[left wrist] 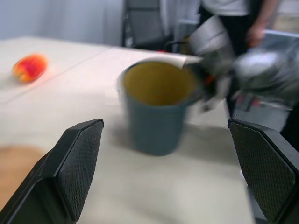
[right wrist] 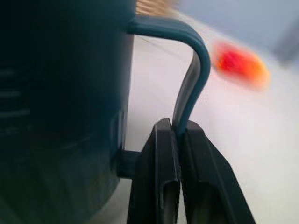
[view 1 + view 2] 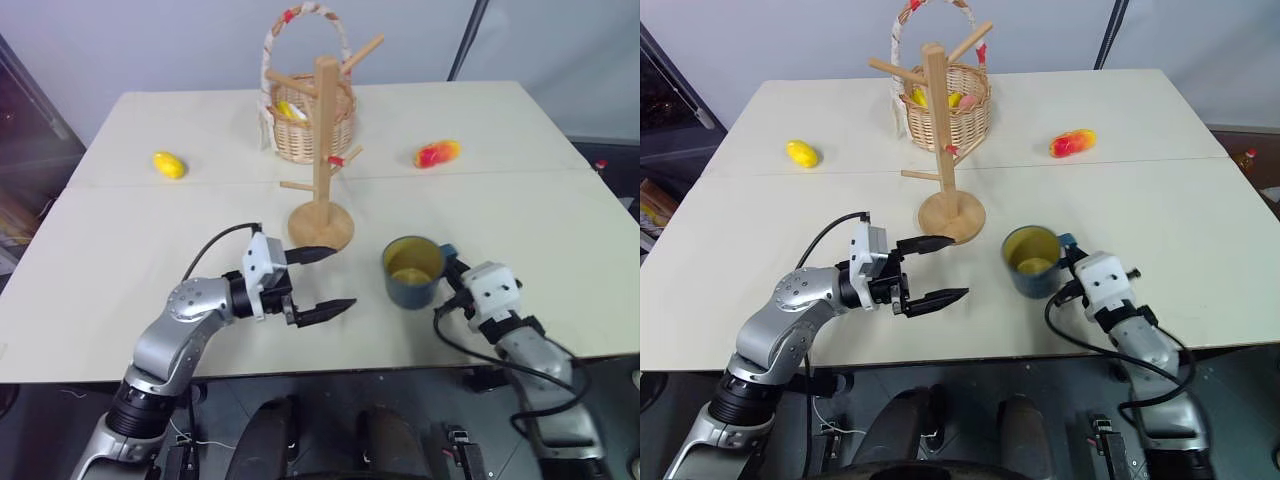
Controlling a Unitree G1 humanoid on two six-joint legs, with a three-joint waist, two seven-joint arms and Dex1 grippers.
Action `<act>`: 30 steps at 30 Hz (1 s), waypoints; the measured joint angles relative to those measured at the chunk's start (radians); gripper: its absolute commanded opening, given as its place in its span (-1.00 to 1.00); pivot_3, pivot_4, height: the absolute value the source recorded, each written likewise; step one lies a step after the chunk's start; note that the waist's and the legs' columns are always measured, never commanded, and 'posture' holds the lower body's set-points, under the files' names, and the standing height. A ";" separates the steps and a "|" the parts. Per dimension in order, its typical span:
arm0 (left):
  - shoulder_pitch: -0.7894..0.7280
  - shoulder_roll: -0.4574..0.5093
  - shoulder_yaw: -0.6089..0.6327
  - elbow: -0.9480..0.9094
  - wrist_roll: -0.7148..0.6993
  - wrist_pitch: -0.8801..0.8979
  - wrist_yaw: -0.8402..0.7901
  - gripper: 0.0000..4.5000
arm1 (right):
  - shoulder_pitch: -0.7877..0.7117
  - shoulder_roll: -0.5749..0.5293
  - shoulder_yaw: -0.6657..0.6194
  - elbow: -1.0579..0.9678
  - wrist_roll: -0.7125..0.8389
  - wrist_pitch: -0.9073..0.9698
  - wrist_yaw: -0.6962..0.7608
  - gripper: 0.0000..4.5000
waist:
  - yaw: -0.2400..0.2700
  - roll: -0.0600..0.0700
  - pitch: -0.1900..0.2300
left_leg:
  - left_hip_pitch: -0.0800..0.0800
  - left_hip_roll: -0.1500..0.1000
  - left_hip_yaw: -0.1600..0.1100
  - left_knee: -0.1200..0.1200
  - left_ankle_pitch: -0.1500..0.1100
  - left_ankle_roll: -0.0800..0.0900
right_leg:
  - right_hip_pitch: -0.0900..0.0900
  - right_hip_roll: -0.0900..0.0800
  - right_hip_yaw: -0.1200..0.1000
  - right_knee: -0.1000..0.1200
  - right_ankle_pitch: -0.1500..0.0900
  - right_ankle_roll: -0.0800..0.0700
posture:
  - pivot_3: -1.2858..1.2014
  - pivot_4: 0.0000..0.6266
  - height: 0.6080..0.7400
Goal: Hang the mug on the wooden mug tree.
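Right claw (image 2: 180, 135) is clenched on the handle of the mug (image 3: 412, 272), at the tree's (image 3: 323, 150) 4 o'clock on the table (image 3: 560, 260). So thin a pinch could let the mug swing. Left claw (image 3: 325, 282) gapes, released.

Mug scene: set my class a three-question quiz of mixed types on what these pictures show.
1. True or false: the right gripper is shut on the mug by its handle.
2. The left gripper is: A open, B shut.
3. What stands behind the mug tree?

Key: 1 true. 2 A. 3 The basket.
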 measured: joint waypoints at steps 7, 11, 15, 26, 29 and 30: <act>0.011 0.011 0.089 0.044 0.006 -0.039 0.036 1.00 | -0.305 -0.140 0.052 -0.092 0.026 0.125 0.188 -0.97 | 0.006 -0.001 0.001 | 0.000 0.000 0.000 0.002 0.000 0.000 | 0.000 -0.001 0.000 0.000 0.000 0.000 | 0.03 -0.52 1.00; -0.010 0.013 0.129 0.044 -0.001 -0.038 0.058 1.00 | -0.500 -0.167 0.066 -0.080 0.063 0.212 0.260 -0.97 | 0.009 -0.004 0.002 | -0.001 0.000 -0.001 0.002 0.000 0.000 | 0.001 -0.002 -0.002 -0.001 0.000 0.000 | 0.03 -0.52 1.00; -0.024 0.012 0.152 0.039 -0.025 -0.018 0.083 1.00 | -0.586 -0.164 0.108 -0.040 0.079 0.245 0.305 -0.97 | 0.008 -0.005 0.002 | -0.002 -0.001 -0.001 0.002 0.000 0.000 | 0.001 -0.005 -0.002 -0.001 0.000 0.001 | 0.03 -0.52 1.00; -0.065 0.043 0.191 -0.001 -0.085 0.033 0.114 1.00 | -0.752 -0.108 0.206 0.042 0.050 0.305 0.329 -0.97 | 0.003 -0.005 0.002 | -0.001 -0.001 -0.001 0.001 0.000 0.000 | 0.000 -0.002 -0.002 0.000 0.001 0.001 | 0.03 -0.52 1.00; -0.067 0.071 0.197 -0.001 -0.105 0.051 0.103 1.00 | -0.782 -0.091 0.223 0.048 0.033 0.324 0.329 -0.97 | 0.004 -0.005 0.002 | -0.002 -0.001 -0.001 0.001 0.000 0.000 | 0.000 -0.002 -0.002 0.000 0.001 0.001 | 0.03 -0.52 1.00; -0.067 0.083 0.205 -0.001 -0.112 0.053 0.094 1.00 | -0.790 -0.089 0.229 0.053 0.028 0.328 0.329 -0.97 | 0.004 -0.005 0.002 | -0.002 -0.001 -0.001 0.001 0.000 0.000 | 0.000 -0.002 -0.002 0.000 0.001 0.001 | 0.03 -0.52 1.00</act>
